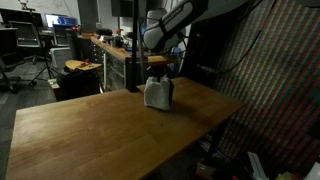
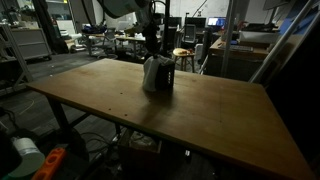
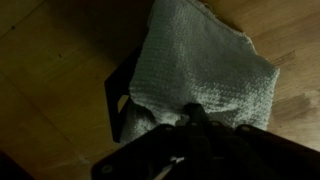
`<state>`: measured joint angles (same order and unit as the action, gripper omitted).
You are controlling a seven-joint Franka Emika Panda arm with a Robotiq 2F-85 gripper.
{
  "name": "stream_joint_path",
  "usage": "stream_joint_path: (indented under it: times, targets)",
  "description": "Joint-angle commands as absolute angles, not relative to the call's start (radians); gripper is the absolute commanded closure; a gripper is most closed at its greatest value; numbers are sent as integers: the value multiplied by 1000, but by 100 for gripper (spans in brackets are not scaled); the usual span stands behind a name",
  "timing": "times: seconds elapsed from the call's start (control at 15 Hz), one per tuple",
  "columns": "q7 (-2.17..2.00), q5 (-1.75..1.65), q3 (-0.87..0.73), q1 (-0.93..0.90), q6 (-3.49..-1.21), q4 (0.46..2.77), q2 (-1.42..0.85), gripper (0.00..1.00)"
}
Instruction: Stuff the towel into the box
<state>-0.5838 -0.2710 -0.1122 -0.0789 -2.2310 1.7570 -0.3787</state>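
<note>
towel heaped over box, spilling toward 1 o'clock. gripper at 6 o'clock, spread or pinching cloth: cannot tell. risk: off-centre push tipping box, cloth dragged out on retreat.

Towel: pale grey, knitted weave, bunched, heaped over the mouth of the box (dark, one side exposed in the wrist view). Box stands upright on the wooden counter, toward its far edge.

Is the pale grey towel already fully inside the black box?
No, the pale grey towel spills over the black box and its rim.
</note>
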Motion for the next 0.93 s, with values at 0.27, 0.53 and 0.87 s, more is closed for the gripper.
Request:
stream_joint_path:
  times: [0.27, 0.53, 0.87]
  targets:
    - [-612, -273, -127, -94, -2232, 1738, -499, 100]
    - [-609, -267, -129, -94, -2230, 1711, -513, 100]
    - [-596, -259, -123, -96, -2210, 1710, -447, 60]
